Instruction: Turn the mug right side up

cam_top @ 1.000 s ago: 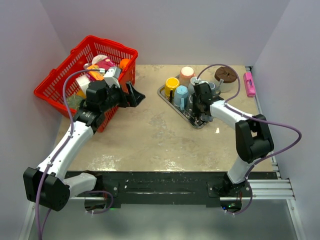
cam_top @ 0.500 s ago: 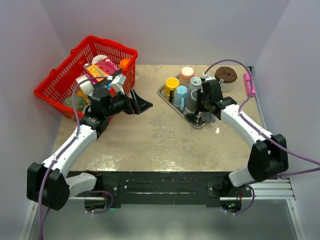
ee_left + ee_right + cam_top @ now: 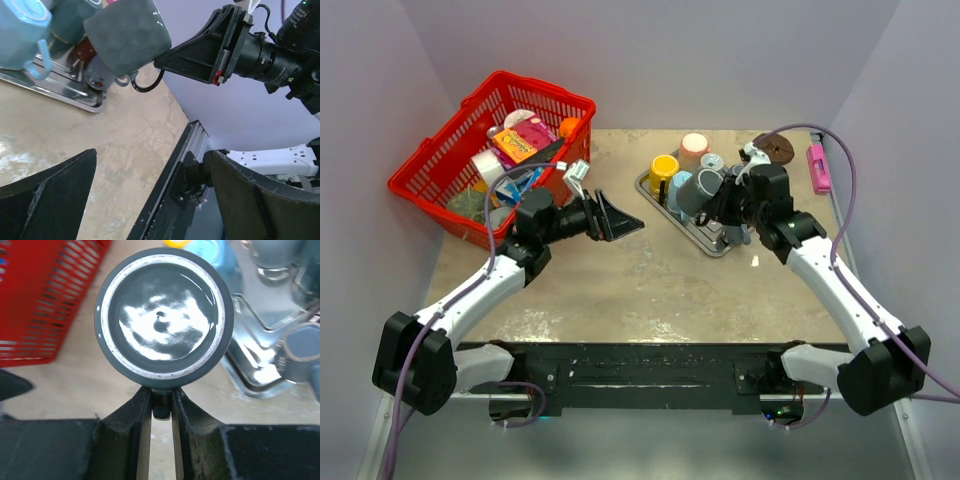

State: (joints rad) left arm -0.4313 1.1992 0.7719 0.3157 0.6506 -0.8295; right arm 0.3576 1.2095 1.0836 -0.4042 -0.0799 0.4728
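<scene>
Lifted off the tray (image 3: pixel 710 249), the mug (image 3: pixel 701 188) tilts sideways, handle pinched in the right hand (image 3: pixel 725 200); roll the wrist steadily.

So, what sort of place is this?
Probably a robot test cell, not a real kitchen: plain walls close in one table, two arms are bolted at its near edge, and the props are a tray of mugs and a red basket of packets.

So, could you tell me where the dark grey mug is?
In the top view the dark grey mug hangs right of centre in the right arm's jaws, over the metal tray, beside the light blue mug.
</scene>
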